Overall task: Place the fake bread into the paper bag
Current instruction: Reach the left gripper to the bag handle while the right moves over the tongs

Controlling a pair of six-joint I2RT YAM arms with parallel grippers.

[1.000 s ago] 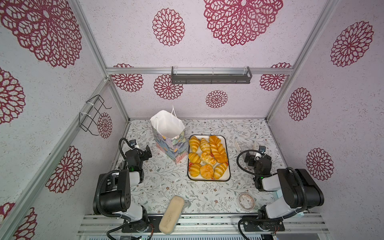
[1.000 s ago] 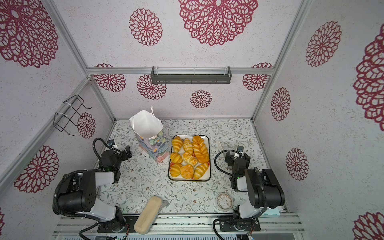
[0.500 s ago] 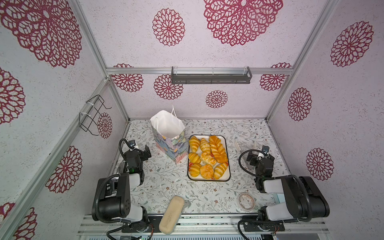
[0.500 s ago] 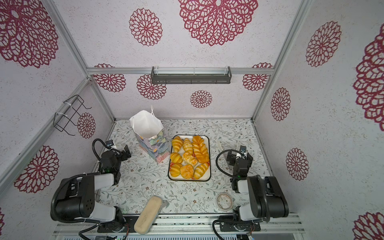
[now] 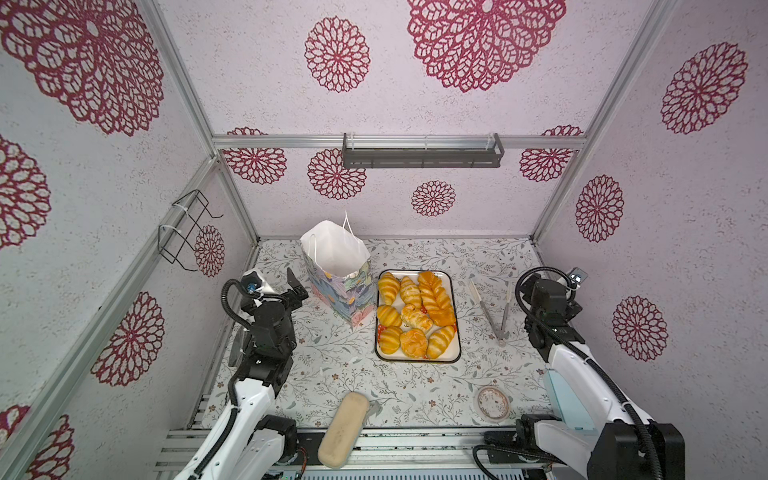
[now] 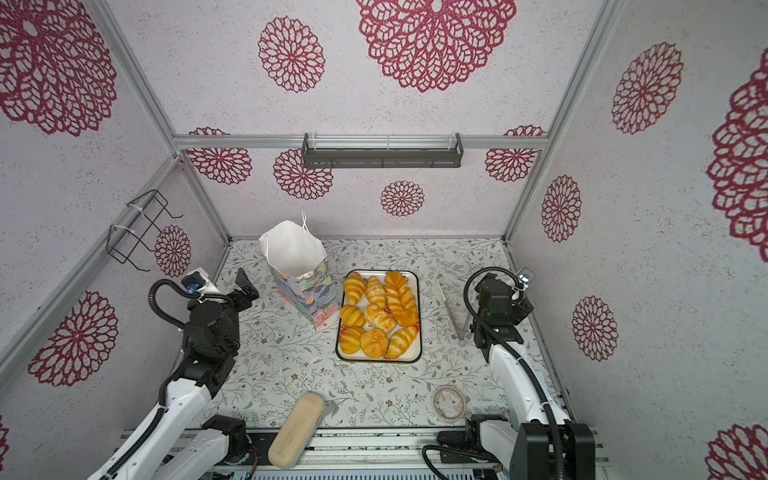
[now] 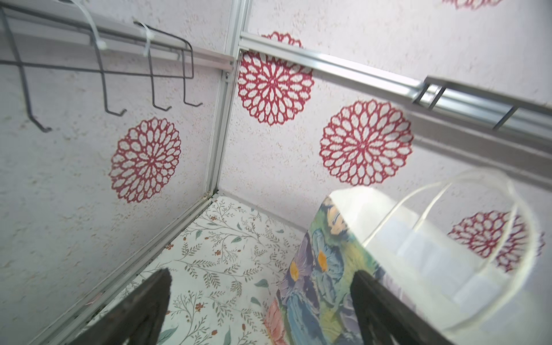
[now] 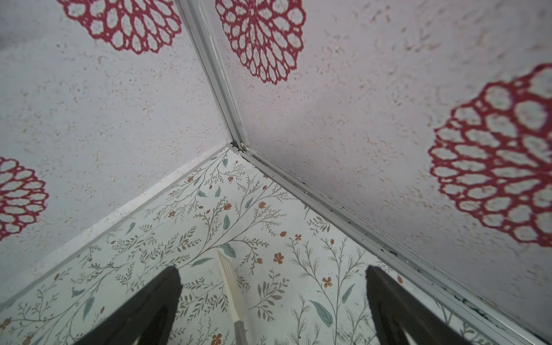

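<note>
The fake bread (image 5: 415, 316) (image 6: 378, 316), several glossy golden pastries, lies on a white black-rimmed tray (image 5: 457, 316) at the table's middle. The paper bag (image 5: 338, 266) (image 6: 297, 257) stands open and upright just left of the tray, white inside, flowered outside. My left gripper (image 5: 296, 286) (image 7: 261, 273) is open and empty, just left of the bag and level with its printed side (image 7: 322, 268). My right gripper (image 8: 272, 268) is open and empty near the right wall, over one arm of the tongs (image 8: 230, 283). In both top views its fingers are partly hidden behind its wrist (image 5: 544, 299).
Metal tongs (image 5: 490, 307) lie right of the tray. A pale beige block (image 5: 344, 428) sits at the front edge and a round tape roll (image 5: 492, 403) at front right. A wire rack (image 5: 187, 232) hangs on the left wall, a dark shelf (image 5: 422, 151) on the back wall.
Both arms have unfolded and lifted, carrying their wrists higher. The left gripper came closer to the bag. Both grippers stayed open.
</note>
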